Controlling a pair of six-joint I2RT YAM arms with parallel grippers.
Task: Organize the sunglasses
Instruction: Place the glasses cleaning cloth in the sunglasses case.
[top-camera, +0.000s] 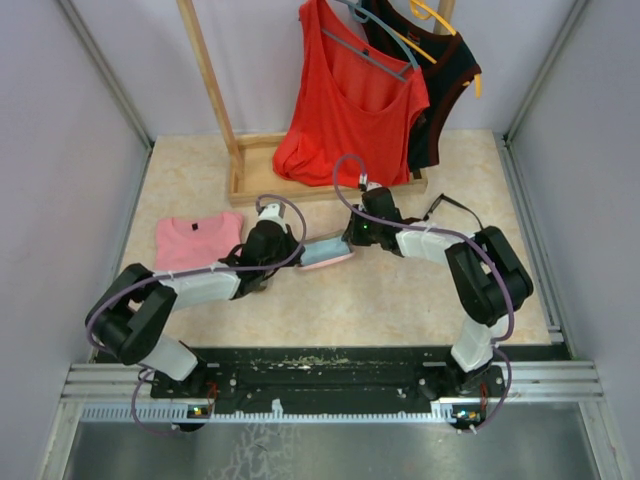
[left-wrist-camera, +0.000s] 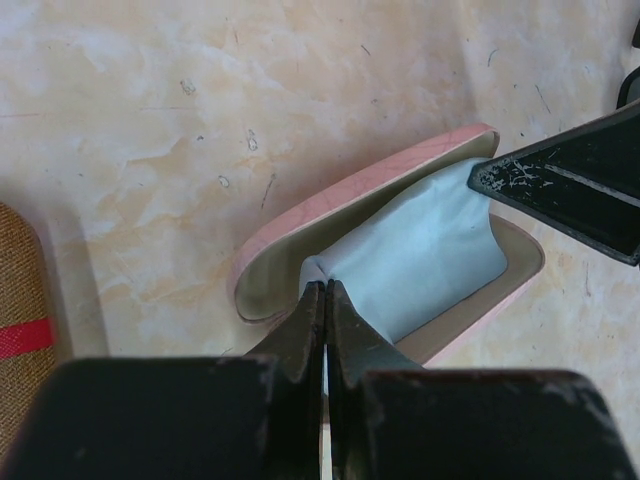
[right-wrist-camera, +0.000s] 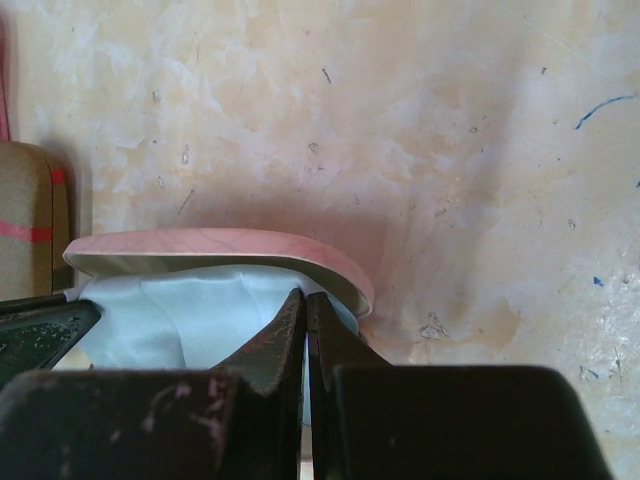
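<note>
The sunglasses lie on the table at the right, behind my right arm. The oblong pink case (top-camera: 327, 252) lies open in the middle of the table, its lid (left-wrist-camera: 350, 195) (right-wrist-camera: 200, 243) raised over a light blue cloth (left-wrist-camera: 430, 250) (right-wrist-camera: 170, 310) that fills it. My left gripper (top-camera: 298, 255) (left-wrist-camera: 326, 285) is shut, its tips touching the cloth's near-left edge. My right gripper (top-camera: 348, 240) (right-wrist-camera: 305, 295) is also shut, its tips against the cloth under the lid's right end. Whether either pinches the cloth cannot be told.
The brown plaid case (left-wrist-camera: 15, 320) (right-wrist-camera: 25, 220) lies just left of the pink case. A folded pink shirt (top-camera: 198, 240) lies at the left. Behind stands a wooden rack base (top-camera: 250, 175) with a red top (top-camera: 350, 100) and a black garment (top-camera: 440, 90) hanging.
</note>
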